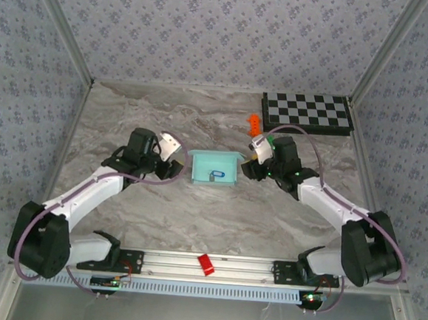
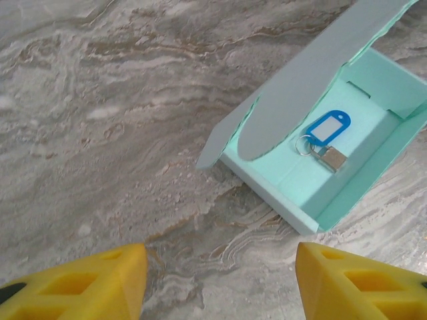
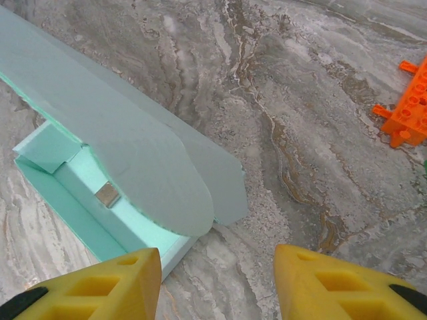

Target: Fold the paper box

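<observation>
The pale aqua paper box (image 1: pixel 214 168) sits open-topped at the table's middle, its lid flap standing up along the far side. Inside lies a blue key tag (image 2: pixel 327 128) on a ring with a small metal piece (image 2: pixel 333 158). My left gripper (image 1: pixel 174 159) hangs just left of the box, open, its yellow fingers (image 2: pixel 80 283) over bare table with the box's near corner (image 2: pixel 303 223) ahead of them. My right gripper (image 1: pixel 253 157) is just right of the box, open; the box's corner (image 3: pixel 170 247) lies beside its left finger (image 3: pixel 100 290), and the lid flap (image 3: pixel 133 160) spreads above.
A black-and-white checkered board (image 1: pixel 307 112) lies at the back right. An orange toy brick (image 1: pixel 254 123) (image 3: pixel 407 113) sits behind the right gripper. A small red piece (image 1: pixel 205 264) rests on the front rail. Patterned walls close in the table on three sides.
</observation>
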`<state>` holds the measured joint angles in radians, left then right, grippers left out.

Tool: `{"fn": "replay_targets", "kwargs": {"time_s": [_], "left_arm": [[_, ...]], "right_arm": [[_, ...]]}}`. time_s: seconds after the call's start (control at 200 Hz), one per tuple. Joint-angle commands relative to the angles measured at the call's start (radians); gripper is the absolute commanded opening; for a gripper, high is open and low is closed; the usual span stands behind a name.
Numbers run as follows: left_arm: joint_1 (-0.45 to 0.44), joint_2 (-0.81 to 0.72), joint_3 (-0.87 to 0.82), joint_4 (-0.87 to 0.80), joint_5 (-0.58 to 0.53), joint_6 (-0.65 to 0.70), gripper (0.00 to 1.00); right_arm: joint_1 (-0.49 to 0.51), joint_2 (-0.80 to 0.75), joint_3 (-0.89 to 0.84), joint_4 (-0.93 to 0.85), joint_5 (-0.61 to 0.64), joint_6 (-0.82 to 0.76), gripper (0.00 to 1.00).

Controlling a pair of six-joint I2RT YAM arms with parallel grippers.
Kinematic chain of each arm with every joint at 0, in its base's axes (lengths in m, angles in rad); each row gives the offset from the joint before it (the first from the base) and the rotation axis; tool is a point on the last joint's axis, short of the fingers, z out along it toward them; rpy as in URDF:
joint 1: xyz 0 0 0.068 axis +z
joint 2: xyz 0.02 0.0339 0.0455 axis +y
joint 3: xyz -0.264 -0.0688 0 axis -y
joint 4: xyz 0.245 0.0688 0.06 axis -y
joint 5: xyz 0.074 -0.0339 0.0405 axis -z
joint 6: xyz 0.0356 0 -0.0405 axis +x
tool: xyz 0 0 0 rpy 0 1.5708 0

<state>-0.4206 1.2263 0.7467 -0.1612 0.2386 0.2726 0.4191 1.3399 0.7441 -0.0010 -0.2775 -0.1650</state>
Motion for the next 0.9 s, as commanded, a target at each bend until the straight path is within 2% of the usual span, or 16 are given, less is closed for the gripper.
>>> {"fn": "replay_targets", "kwargs": {"time_s": [0.0,0.415,0.895], "left_arm": [[0.005,0.032,0.013,0.075,0.083,0.068,0.6],[0.005,0.167,0.071,0.17,0.112,0.009,0.57],[0.005,0.241,0.122,0.19,0.146,-0.067,0.48]], "right_arm": [[0.011,0.033,0.029,0.022,-0.021,-0.031,0.49],[0.028,0.103,0.059,0.065,-0.017,0.017,0.47],[0.033,0.146,0.096,0.064,-0.029,0.051,0.37]]}}
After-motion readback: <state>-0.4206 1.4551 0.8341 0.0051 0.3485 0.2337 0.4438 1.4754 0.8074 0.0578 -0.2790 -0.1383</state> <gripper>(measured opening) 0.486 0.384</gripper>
